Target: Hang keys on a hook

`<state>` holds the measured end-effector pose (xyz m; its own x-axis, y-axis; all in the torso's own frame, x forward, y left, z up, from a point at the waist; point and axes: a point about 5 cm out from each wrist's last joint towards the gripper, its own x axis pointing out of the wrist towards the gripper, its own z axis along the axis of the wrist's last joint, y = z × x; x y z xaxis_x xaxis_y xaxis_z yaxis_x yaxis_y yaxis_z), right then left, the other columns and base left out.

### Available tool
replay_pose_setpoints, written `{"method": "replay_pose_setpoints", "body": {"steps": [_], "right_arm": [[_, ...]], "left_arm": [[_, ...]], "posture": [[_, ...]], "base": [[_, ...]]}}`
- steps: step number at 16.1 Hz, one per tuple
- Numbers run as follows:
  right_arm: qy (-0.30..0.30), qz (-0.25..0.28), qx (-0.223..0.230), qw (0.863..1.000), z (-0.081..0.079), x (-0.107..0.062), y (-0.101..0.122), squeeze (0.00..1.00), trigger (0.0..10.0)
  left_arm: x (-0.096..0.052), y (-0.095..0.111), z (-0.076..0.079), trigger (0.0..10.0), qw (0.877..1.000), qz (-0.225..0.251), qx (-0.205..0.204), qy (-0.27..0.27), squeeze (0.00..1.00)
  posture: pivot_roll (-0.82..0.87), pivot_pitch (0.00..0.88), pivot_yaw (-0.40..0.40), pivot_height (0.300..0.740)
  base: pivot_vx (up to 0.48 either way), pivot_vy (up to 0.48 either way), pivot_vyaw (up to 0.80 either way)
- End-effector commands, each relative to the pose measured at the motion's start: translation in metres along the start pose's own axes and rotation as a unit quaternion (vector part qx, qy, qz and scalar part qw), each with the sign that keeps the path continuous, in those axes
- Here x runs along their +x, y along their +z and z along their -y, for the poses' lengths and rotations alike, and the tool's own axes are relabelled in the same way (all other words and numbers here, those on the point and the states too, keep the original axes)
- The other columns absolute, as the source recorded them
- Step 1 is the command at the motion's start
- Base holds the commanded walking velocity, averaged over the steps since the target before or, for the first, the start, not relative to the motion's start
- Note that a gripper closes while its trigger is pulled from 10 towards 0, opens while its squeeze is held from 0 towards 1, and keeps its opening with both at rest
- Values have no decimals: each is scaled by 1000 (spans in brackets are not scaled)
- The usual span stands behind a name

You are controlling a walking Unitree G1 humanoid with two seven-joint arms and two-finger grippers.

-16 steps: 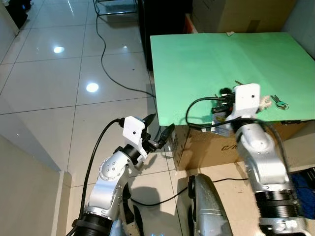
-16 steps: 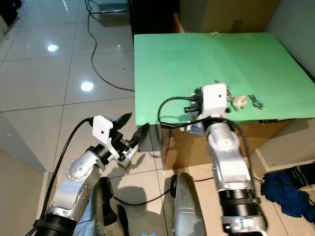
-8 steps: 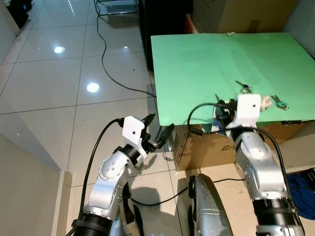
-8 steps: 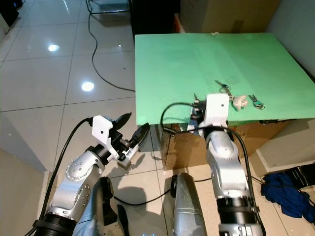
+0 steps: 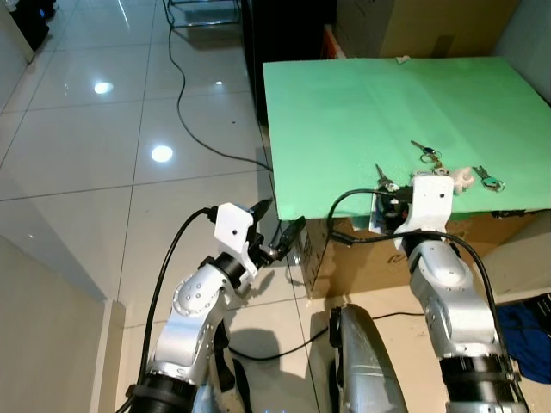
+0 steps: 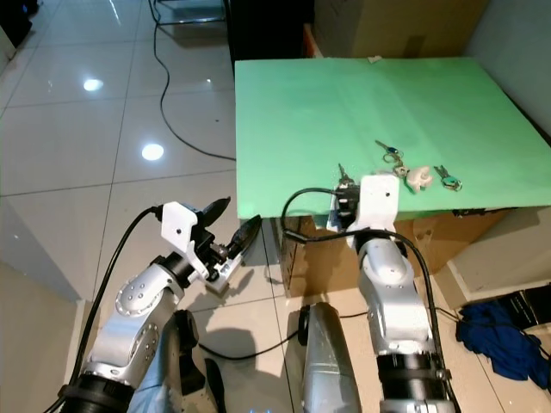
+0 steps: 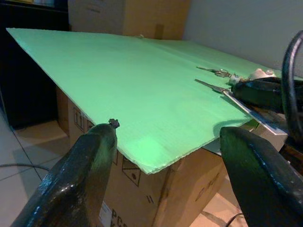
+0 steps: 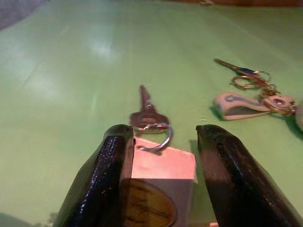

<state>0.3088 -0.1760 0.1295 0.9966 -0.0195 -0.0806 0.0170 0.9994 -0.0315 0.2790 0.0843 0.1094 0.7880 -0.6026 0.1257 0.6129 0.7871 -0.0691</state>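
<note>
No key is hung yet: the single silver key on a split ring (image 8: 149, 118) lies on the green board (image 5: 362, 112), just ahead of the right gripper (image 8: 163, 163). Its fingers are spread, holding nothing. The left gripper (image 5: 277, 231), also spread, idles beside the board; no hook can be identified.

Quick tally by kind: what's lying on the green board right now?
Single silver key on a ring: 1
Bunch of keys on rings: 1
Green-headed key: 1
White plastic fob: 1
Small white scrap at the far edge: 1
Flat picture card: 1
Total: 6
</note>
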Motion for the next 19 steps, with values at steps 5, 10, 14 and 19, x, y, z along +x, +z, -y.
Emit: {"method": "replay_pose_setpoints", "body": {"steps": [5,10,14,19], "right_arm": [[-19,-13,11,1000,14,7,0,0,10000],[-12,-27,22,999,15,12,-5,0,10000],[-1,-31,21,999,15,13,-7,0,0],[15,-32,31,999,12,12,-10,0,0]], "left_arm": [[-1,-2,1,10000,1000,-3,-4,1,0],[0,-3,1,10000,1000,-1,-4,1,0],[-1,-3,1,10000,1000,-1,-3,2,0],[-2,-3,1,10000,1000,-3,-3,2,0]], "posture": [[-241,135,38,588],[-240,124,33,588],[-236,122,34,588],[-235,131,35,588]], "base": [[0,0,0],[0,0,0],[0,0,0],[0,0,0]]}}
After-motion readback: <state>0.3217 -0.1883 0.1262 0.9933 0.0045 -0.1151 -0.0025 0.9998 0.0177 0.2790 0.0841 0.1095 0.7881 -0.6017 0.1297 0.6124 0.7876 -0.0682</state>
